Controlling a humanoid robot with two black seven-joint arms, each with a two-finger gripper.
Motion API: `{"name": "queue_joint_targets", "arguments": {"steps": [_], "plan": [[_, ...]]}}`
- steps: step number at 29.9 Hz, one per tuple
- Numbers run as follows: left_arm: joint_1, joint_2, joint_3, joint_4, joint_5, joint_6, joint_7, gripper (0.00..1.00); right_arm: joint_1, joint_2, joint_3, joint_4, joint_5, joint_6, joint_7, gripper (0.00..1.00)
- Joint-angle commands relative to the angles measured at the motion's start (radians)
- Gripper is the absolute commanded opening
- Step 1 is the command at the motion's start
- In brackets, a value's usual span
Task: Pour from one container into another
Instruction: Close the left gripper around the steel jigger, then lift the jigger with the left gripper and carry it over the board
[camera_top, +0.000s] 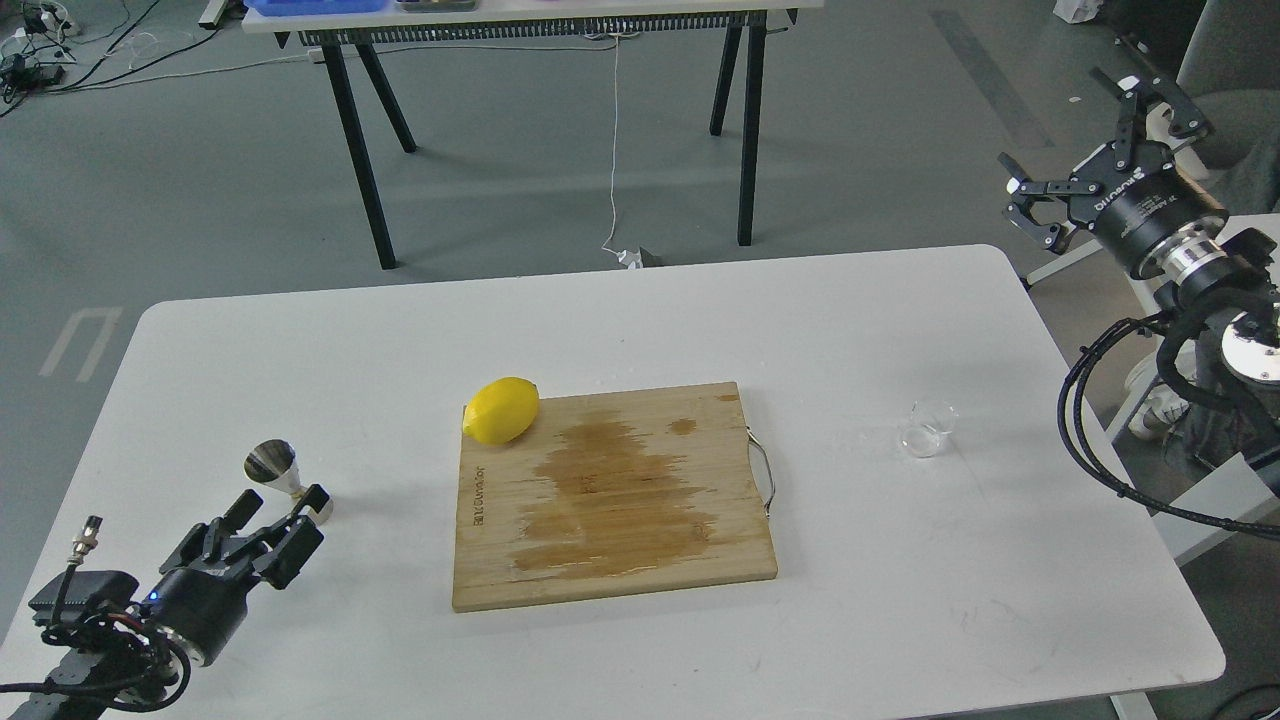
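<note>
Left gripper (285, 520) over white table (900, 620), grey floor (150, 200) beyond

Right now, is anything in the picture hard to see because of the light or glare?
In the head view the light is soft and even, with faint shadows. The clear glass cup nearly vanishes against the white table. The steel jigger mirrors its surroundings. The left pincer is dark, its fingers hard to separate. The cutting board shows a dark wet-looking stain, not glare.
</note>
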Motion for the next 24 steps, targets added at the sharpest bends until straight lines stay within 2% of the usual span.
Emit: {"name": "queue_joint_targets", "arguments": {"steps": [1, 14, 21, 24], "plan": [[-0.016, -0.019, 0.007, 0.027, -0.001, 0.0, 0.0, 0.97, 0.0, 0.001, 0.0, 0.0, 0.0, 0.0, 0.0, 0.99], [-0.109, -0.082, 0.051, 0.121, -0.002, 0.0, 0.0, 0.97, -0.006, 0.002, 0.0, 0.0, 0.0, 0.0, 0.0, 0.99], [-0.168, -0.122, 0.094, 0.207, -0.007, 0.0, 0.0, 0.91, -0.008, 0.002, 0.0, 0.0, 0.0, 0.0, 0.0, 0.99], [-0.175, -0.129, 0.103, 0.228, -0.007, 0.0, 0.0, 0.85, -0.008, 0.002, 0.0, 0.0, 0.0, 0.0, 0.0, 0.99]]}}
